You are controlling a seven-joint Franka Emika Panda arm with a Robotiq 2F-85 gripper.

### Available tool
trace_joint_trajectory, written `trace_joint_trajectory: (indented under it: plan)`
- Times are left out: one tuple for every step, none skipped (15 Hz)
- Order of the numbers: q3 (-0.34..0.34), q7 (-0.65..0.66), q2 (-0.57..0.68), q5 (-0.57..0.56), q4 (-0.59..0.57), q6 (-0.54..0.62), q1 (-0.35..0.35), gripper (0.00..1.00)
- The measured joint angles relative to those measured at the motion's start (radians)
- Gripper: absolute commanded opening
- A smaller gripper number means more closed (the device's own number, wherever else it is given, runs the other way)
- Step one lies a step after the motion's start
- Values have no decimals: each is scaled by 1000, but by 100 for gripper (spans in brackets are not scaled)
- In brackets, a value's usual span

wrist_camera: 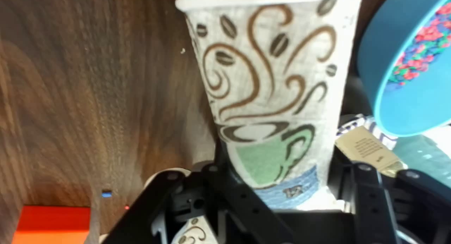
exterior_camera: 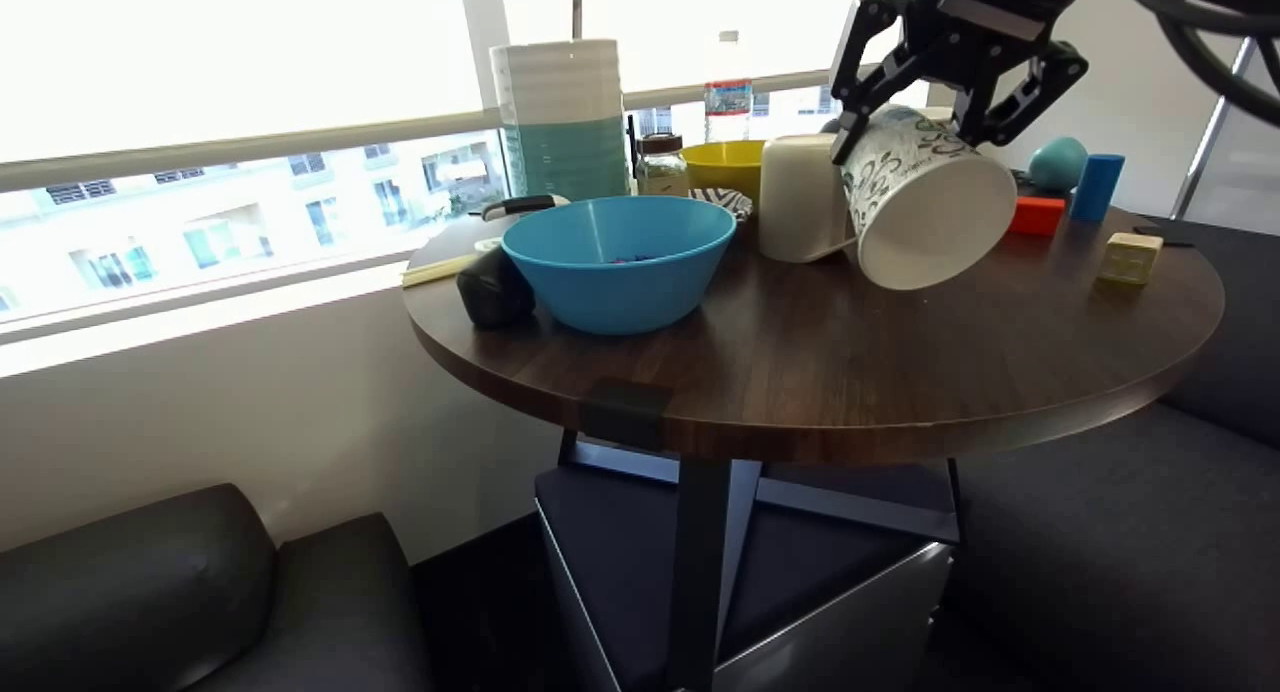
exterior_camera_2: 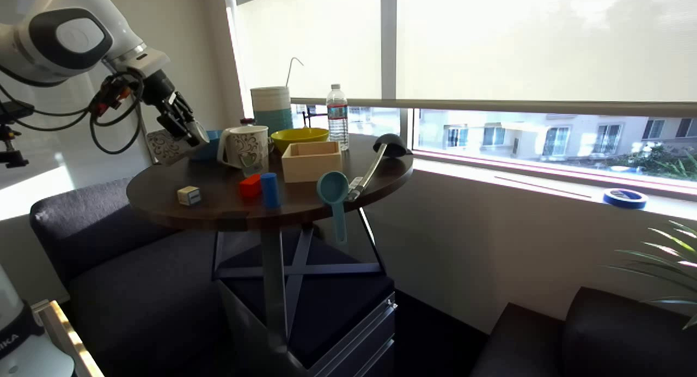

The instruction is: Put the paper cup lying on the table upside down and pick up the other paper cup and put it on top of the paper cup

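A white paper cup with brown swirls and a green cup print is held in my gripper; it shows in both exterior views [exterior_camera: 885, 187] [exterior_camera_2: 163, 147] and in the wrist view [wrist_camera: 264, 78]. My gripper [exterior_camera: 908, 142] is shut around this cup near its base, above the table [exterior_camera: 850, 362]. The cup is tilted, its open mouth pointing obliquely downward. The second paper cup [exterior_camera_2: 254, 158] stands upright on the table against a cream mug [exterior_camera_2: 231, 148]. Part of it shows at the bottom of the wrist view [wrist_camera: 195, 233], mostly hidden by the fingers.
A blue bowl [exterior_camera: 620, 272] with small coloured pieces stands near the held cup. A yellow bowl [exterior_camera_2: 299, 140], wooden box [exterior_camera_2: 310, 164], bottle [exterior_camera_2: 337, 118], red block [exterior_camera_2: 250, 186], blue cylinder [exterior_camera_2: 270, 190], small cube [exterior_camera_2: 189, 196] and teal scoop [exterior_camera_2: 333, 187] are on the table.
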State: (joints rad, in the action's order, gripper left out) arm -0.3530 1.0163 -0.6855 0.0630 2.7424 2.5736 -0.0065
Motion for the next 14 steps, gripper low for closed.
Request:
trace_joint_trajectory:
  plan:
    - [2,-22,-7,0,-1,33,8,39]
    - [7,-49,-10,0,-1,71,16,39]
    - [14,-78,-9,0,0,109,26,39]
    - [24,-111,-7,2,1,149,39,39]
    - [37,-150,-2,3,2,194,55,39]
    - [51,-188,7,6,3,239,74,39]
    - [64,-225,20,10,4,281,93,39]
    - [75,-262,39,13,5,324,112,39]
    - [86,-299,61,18,5,367,133,39]
    - [101,-338,87,28,6,401,157,39]
    - [121,-382,113,40,6,426,187,39]
    - [151,-433,138,62,6,440,228,39]
    - [196,-496,158,92,6,443,281,39]
    - [248,-564,171,125,6,442,341,39]
